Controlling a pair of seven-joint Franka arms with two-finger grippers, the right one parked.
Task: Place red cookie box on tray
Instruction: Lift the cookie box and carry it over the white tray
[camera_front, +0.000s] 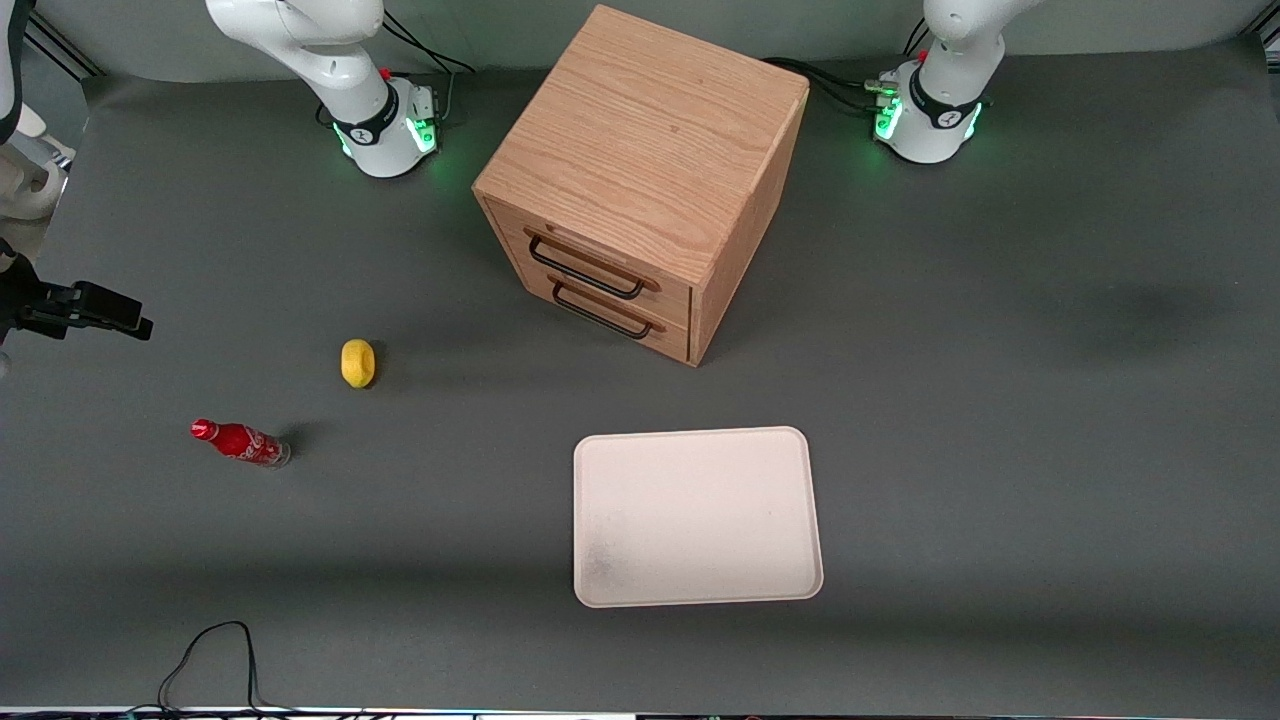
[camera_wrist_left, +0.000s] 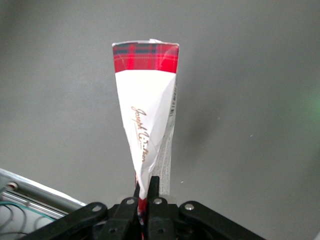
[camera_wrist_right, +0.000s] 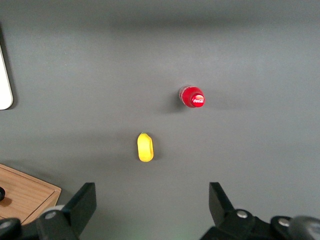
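My left gripper (camera_wrist_left: 146, 187) is shut on one pinched end of the red cookie box (camera_wrist_left: 145, 100). The carton shows a white face with tan script and a red tartan band at its free end. It hangs over bare grey table, well above the surface. Neither the gripper nor the box appears in the front view, where only the working arm's base (camera_front: 935, 100) shows. The pale cream tray (camera_front: 695, 515) lies flat with nothing on it, nearer the front camera than the drawer cabinet.
A wooden drawer cabinet (camera_front: 640, 180) with two black handles stands mid-table. Toward the parked arm's end lie a yellow lemon (camera_front: 357, 362) and a small red cola bottle (camera_front: 240, 442). A black cable (camera_front: 210, 660) loops at the front edge.
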